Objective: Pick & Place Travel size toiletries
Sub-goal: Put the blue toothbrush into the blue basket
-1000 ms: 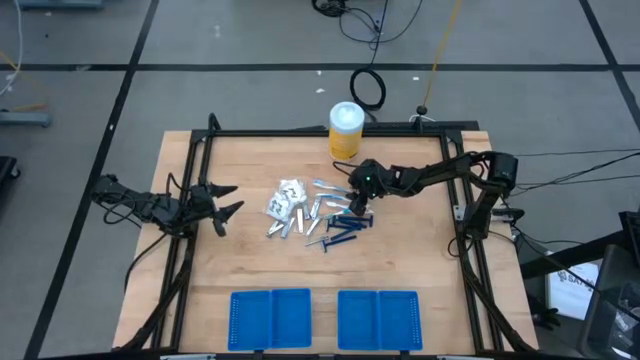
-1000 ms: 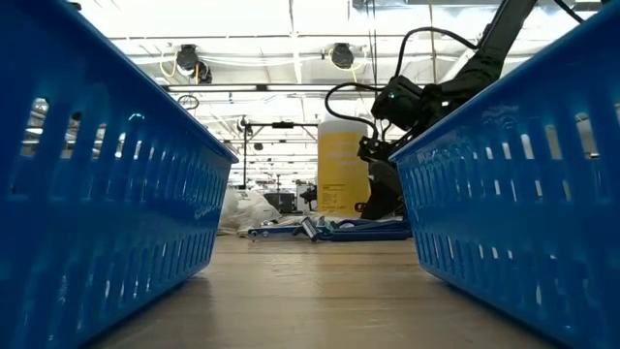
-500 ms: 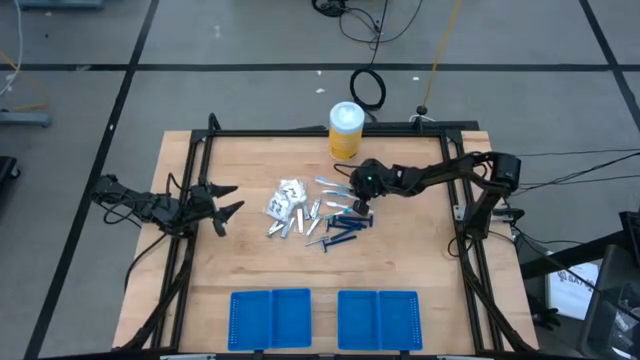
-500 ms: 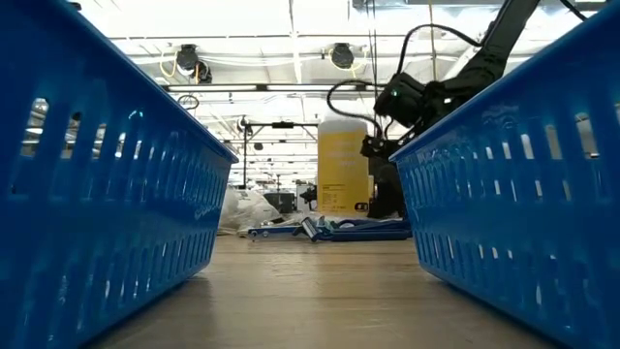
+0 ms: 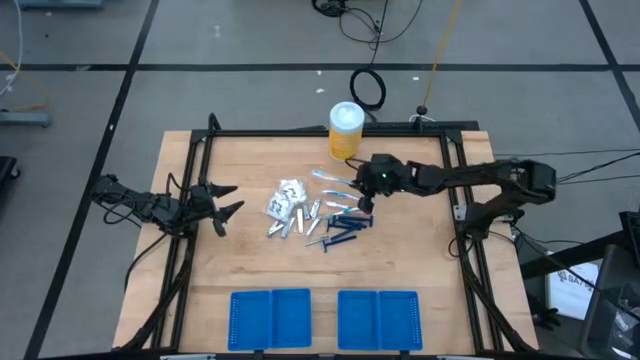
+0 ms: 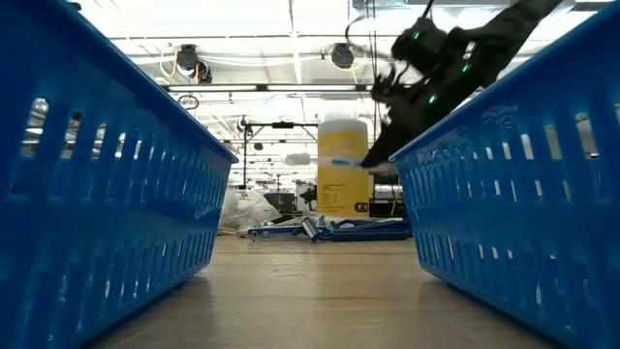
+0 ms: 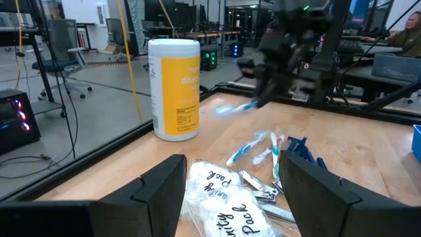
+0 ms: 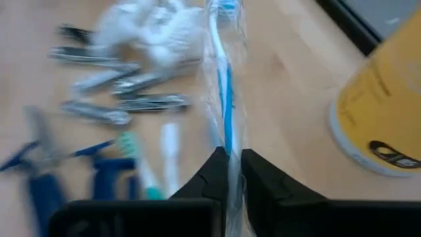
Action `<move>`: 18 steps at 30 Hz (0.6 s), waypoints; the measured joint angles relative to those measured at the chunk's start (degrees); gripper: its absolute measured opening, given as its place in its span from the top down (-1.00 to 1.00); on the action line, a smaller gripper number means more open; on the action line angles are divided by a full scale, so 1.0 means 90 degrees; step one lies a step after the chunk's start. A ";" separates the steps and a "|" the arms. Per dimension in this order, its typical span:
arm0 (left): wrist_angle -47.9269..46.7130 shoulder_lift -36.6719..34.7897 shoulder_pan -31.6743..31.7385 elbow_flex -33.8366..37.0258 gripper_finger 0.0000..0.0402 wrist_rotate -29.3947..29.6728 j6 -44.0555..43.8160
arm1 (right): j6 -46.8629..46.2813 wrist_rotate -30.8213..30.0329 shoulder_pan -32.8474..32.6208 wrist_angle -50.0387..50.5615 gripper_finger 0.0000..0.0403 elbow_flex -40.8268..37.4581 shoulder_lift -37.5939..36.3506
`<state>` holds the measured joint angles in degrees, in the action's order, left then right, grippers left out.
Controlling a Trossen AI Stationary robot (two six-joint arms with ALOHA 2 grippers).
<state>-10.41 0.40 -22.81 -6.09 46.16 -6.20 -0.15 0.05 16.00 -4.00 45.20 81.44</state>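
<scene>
The travel size toiletries lie in a heap at the table's middle: white packets (image 5: 285, 193), silver pieces (image 5: 285, 226), dark blue sticks (image 5: 342, 226) and clear-wrapped brushes (image 7: 253, 148). My right gripper (image 8: 230, 161) hangs above the heap's far right side, shut on one clear-wrapped blue-and-white brush (image 8: 225, 79). That brush also shows in the air in front of the yellow canister (image 6: 342, 165). My left gripper (image 5: 225, 202) waits open at the table's left edge, its fingers pointing at the heap. My right gripper pinches one end of the wrapped brush (image 8: 229, 148) between its two fingers. The brush runs on forward out of the fingertips, along the fingers. It is lifted clear of the heap and the table, nearly level, its free end (image 6: 329, 161) sticking out past the gripper.
The tall yellow canister (image 5: 345, 130) with a white lid stands at the table's far edge, just behind the heap. Two flat blue trays (image 5: 270, 320) (image 5: 378, 320) sit side by side at the near edge. Bare wood lies between the trays and the heap.
My right gripper has shut on a brush at the heap's far right side and gone up with it. The brush has been lifted clear of the table and now hangs in front of the canister. The rest of the heap has stayed in place.
</scene>
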 joint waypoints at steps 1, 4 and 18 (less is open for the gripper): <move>-0.0002 0.0000 0.0000 0.0000 -0.19 -0.0001 0.0001 | -0.0050 0.0000 -0.0123 0.0200 0.88 0.0004 -0.0187; -0.0001 0.0000 0.0000 -0.0002 -0.19 -0.0001 0.0001 | -0.0225 0.0000 -0.0530 0.0843 0.87 0.0004 -0.0754; -0.0002 0.0000 0.0000 0.0000 -0.19 0.0002 -0.0002 | -0.0820 0.0025 -0.2977 0.2561 0.90 0.0006 -0.2739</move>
<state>-10.44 0.40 -22.81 -6.09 46.17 -6.22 -7.52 0.28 -10.80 19.05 45.25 56.79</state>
